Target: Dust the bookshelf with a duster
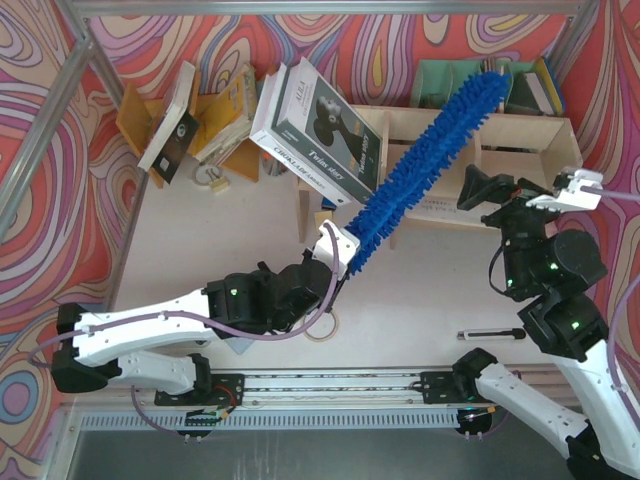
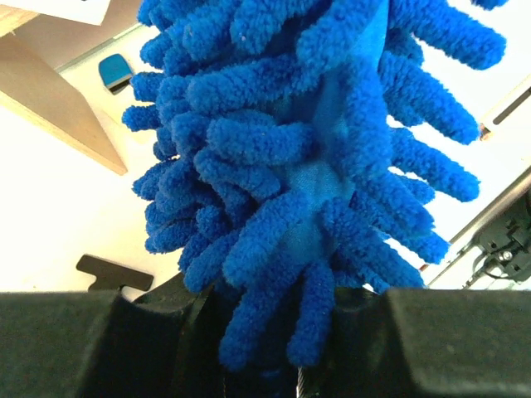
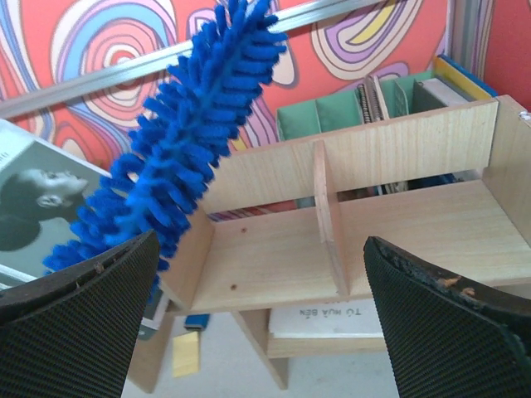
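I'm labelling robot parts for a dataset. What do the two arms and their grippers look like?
The left arm and right arm have white link shells, black joint housings with small green lights, and a lilac cable along each. The left gripper and right gripper have white bodies and black jaws; the right one's pads are finely textured, one worn at its edge.

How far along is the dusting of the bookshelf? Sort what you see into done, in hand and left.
Done: the left gripper is shut on the duster near its handle end, and the duster is raised. In hand: its fluffy head slants up across the bookshelf, though contact cannot be judged. Left: wiping the compartments and the lower shelf. The right gripper hangs open, holding nothing.
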